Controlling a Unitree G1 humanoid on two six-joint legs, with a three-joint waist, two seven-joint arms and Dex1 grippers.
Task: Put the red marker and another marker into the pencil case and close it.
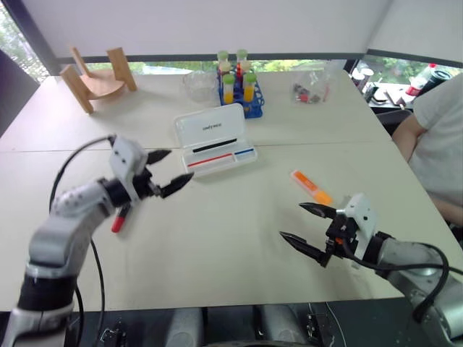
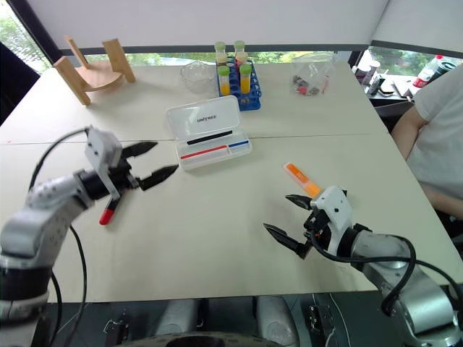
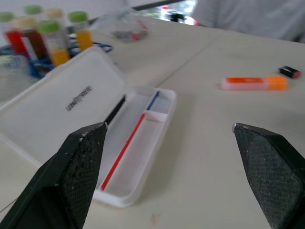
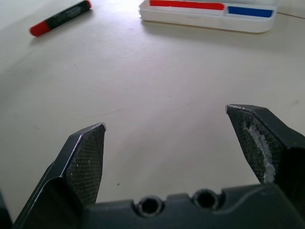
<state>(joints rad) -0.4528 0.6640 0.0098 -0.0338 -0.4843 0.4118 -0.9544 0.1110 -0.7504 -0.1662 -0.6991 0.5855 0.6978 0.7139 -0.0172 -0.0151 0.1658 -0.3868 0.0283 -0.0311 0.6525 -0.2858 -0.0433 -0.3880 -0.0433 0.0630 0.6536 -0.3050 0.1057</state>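
Red marker [image 1: 120, 219] lies just under my left gripper [image 1: 165, 171] (spread, empty), long axis pointing away from me; my right gripper [image 1: 307, 224], also spread, is nearer the orange highlighter [image 1: 311, 186].

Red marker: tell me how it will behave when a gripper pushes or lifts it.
The red marker looks like a slim round barrel lying flat on the smooth table, so a sideways nudge would probably roll it. It seems rigid and light, and its smooth-looking surface could slip in a loose pinch.
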